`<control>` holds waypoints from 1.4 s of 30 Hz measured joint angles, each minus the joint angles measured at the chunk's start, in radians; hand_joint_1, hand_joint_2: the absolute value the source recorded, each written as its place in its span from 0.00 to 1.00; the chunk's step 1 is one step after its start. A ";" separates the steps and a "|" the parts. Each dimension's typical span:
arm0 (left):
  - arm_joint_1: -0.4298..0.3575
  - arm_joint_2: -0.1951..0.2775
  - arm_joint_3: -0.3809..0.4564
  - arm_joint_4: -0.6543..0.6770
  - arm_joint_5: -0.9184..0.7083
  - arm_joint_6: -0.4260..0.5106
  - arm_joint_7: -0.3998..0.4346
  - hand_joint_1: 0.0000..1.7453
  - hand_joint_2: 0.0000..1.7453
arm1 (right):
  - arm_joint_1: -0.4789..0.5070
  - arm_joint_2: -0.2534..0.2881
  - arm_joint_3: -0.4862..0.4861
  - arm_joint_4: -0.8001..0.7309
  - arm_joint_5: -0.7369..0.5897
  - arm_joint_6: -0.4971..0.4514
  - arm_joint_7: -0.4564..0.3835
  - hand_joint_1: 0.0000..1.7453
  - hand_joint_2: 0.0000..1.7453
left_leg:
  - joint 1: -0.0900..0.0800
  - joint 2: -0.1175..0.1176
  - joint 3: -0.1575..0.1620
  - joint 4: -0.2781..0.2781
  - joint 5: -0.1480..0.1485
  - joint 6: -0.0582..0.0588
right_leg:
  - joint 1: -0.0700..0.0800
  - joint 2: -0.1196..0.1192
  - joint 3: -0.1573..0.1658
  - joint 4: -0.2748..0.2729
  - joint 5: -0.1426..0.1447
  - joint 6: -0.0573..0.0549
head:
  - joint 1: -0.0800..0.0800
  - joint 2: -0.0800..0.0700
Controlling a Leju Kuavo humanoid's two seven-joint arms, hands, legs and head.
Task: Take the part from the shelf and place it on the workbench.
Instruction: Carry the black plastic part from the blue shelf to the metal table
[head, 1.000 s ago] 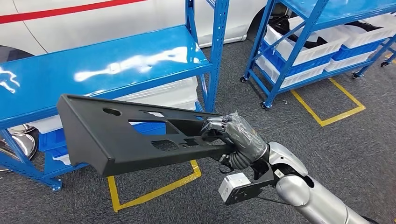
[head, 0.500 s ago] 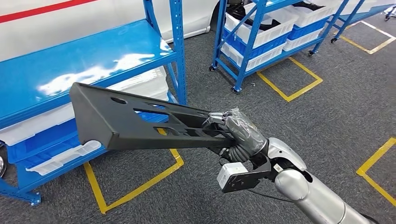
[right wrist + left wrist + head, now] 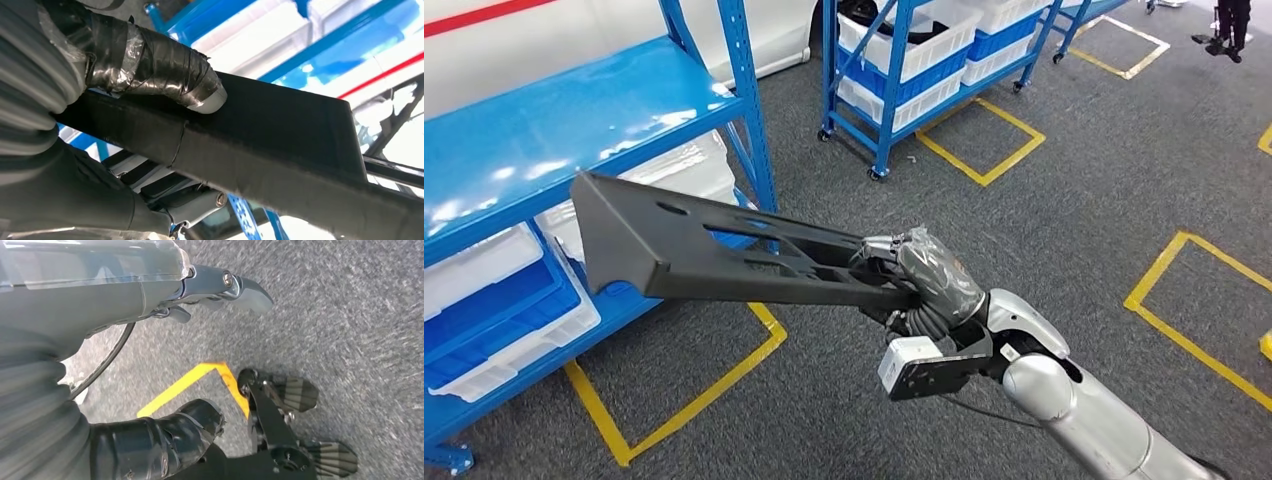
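On my head view the blue shelf [image 3: 574,110] fills the left side, white bins [image 3: 494,290] on its lower level, with a second blue rack [image 3: 894,60] further off on grey carpet marked by yellow tape [image 3: 684,400]. The long black part [image 3: 714,250] hangs in the air beside the shelf, off it. My right robot hand [image 3: 924,275] grips its near end, fingers wrapped round. My left robot hand [image 3: 150,285] hangs over the carpet; it is open and empty.
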 joint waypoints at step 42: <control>0.000 -0.014 0.055 -0.001 0.035 -0.002 -0.038 0.00 1.00 | -0.028 0.006 0.000 0.039 0.002 0.012 0.015 1.00 1.00 | -0.013 0.148 -0.036 0.001 0.021 0.029 | 0.000 -0.152 0.075 0.053 -0.113 0.004 | 0.008 0.000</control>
